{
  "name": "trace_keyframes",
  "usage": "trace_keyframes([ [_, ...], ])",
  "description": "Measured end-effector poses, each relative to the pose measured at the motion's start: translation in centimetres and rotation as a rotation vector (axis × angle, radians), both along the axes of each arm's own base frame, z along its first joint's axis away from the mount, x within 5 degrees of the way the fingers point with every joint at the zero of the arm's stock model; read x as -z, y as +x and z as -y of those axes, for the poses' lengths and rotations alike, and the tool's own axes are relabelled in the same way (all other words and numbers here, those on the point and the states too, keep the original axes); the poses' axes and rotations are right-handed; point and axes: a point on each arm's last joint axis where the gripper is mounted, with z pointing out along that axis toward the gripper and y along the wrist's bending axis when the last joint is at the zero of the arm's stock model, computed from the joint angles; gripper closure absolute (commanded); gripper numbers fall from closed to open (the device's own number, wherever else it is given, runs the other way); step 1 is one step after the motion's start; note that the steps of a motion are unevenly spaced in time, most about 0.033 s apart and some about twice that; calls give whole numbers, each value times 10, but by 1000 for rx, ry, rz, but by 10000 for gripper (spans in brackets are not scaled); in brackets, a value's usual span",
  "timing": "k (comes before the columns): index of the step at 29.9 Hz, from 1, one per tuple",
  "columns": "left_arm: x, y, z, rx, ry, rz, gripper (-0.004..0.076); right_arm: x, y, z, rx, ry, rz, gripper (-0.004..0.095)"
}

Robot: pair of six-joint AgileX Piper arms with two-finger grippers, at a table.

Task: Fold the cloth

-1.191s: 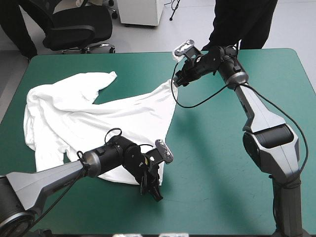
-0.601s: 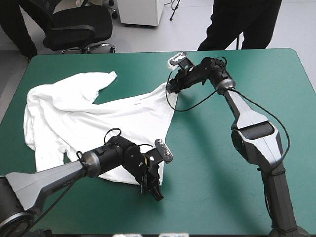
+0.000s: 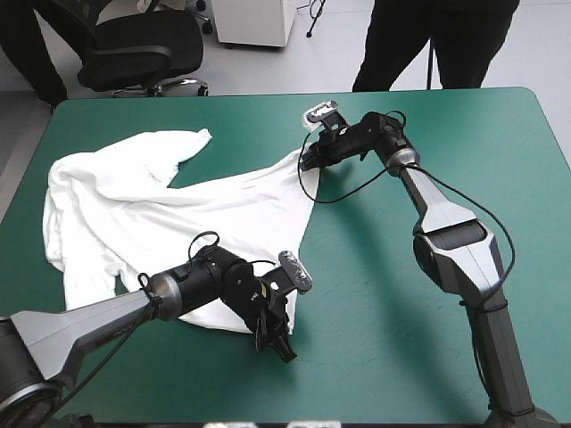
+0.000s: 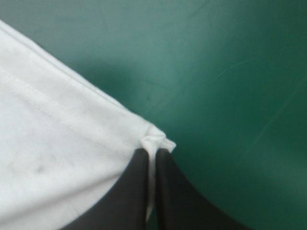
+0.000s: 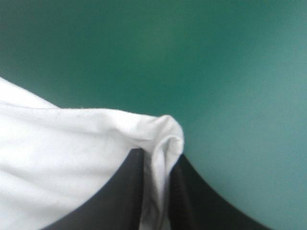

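We find the right gripper (image 3: 306,161) (pinched on the far corner of the T-shirt (image 3: 169,218)) shifted leftward and slightly nearer the robot than earlier, its elbow swung leftward too.

The T-shirt (image 3: 169,223) lies spread on the table (image 3: 401,357) and takes up the left half of the high view, reaching from near the left edge to the centre. The left gripper (image 3: 277,343) sits at lower centre, with the shirt's near right corner between its fingers. The right gripper (image 3: 308,159) sits above centre, clamped on the far right corner.
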Motion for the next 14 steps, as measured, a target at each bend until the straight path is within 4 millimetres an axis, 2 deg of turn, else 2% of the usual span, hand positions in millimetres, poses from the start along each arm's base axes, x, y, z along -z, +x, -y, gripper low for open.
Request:
trace_keyframes([
  [7,0,0,0,-12,-2,-1,741,1,-3,-1,-13,3,-32,925],
  [10,-6,0,2,-58,-16,-10,741,-5,-7,2,-30,-2,-62,925],
  [13,-21,0,1,-101,-8,-7,741,-19,-12,12,-40,-24,-95,925],
  [14,-35,2,0,-112,-23,19,741,-26,-13,17,-33,-25,-92,925],
])
